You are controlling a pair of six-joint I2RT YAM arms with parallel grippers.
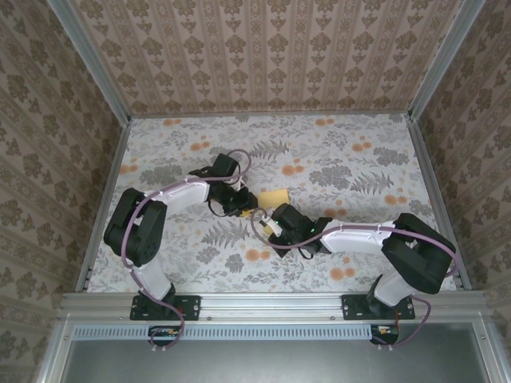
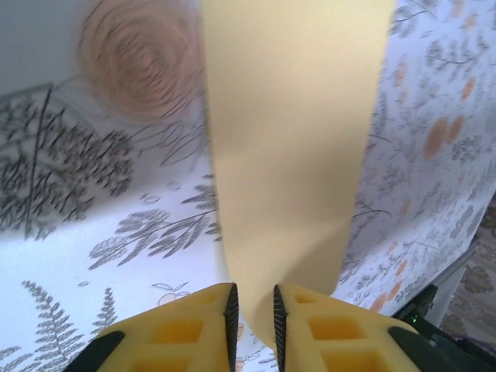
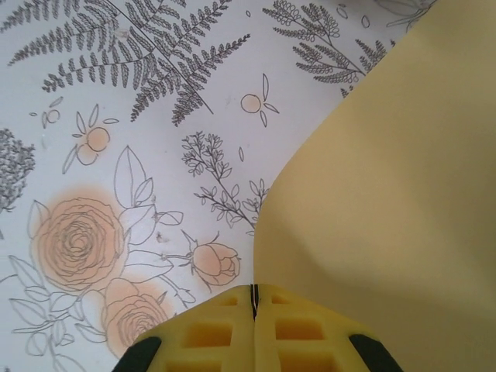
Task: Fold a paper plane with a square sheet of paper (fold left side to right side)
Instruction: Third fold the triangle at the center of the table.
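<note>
The yellow sheet of paper [image 1: 276,195] lies lifted and bent near the middle of the floral cloth, between both grippers. My left gripper [image 1: 244,206] is at its left edge. In the left wrist view the jaws [image 2: 253,301] stand a narrow gap apart, and the paper [image 2: 291,139] runs up from that gap. My right gripper [image 1: 268,217] is at the paper's near edge. In the right wrist view it [image 3: 254,291] is shut on a corner of the sheet [image 3: 387,194], which curves up to the right. A paper plane is out of view.
The floral cloth [image 1: 359,159] covers the whole table. Aluminium rails [image 1: 271,305] frame the near edge and the sides, and patterned walls stand behind them. The two arms reach in from left and right and meet at the centre.
</note>
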